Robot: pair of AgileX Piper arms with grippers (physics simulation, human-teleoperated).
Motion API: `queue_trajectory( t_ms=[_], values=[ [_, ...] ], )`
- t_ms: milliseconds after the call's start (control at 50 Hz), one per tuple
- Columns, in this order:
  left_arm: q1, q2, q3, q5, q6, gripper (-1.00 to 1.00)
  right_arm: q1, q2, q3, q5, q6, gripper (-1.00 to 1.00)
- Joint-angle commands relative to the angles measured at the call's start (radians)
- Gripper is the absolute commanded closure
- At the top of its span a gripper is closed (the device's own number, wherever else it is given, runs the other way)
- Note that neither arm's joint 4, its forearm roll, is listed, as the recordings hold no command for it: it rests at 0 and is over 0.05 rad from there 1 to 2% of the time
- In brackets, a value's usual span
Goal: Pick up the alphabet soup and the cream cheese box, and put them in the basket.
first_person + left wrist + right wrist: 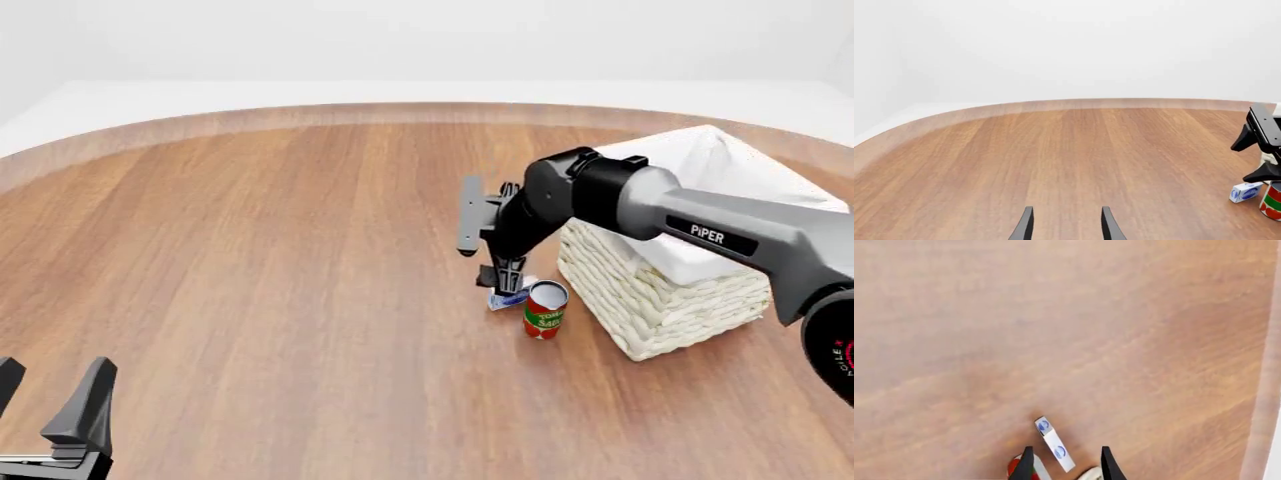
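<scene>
Front view shows the right arm reaching left across the wooden desk [267, 250], its gripper [1064, 464] pointing down, fingers spread, hovering over the tiny pale blue and white cream cheese box [1054, 444] beside the red and green can [545, 309]. Just right stands the cream-white wicker basket [667, 290]. The left gripper [1066, 225] hangs open, near left, holding nothing.

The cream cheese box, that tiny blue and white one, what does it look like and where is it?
The cream cheese box is a tiny flat box, white and pale blue with round darker blue marks. It looks like printed card. It lies on the wooden table, right beside the red and green can, near the basket. The right gripper hangs just above it, fingers open on either side, not gripping it. Whether box and can touch is unclear.
</scene>
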Motion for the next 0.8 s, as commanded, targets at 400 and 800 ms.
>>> queue_trajectory(
  t_ms=[400, 800],
  values=[
    [0.000, 0.000, 0.000, 0.000, 0.000, -1.00, -0.001, 0.051, -0.009, 0.013, -0.043, -1.00],
    [0.000, 0.000, 0.000, 0.000, 0.000, -1.00, -0.019, 0.076, -0.005, -0.019, -0.114, -1.00]
  ],
)
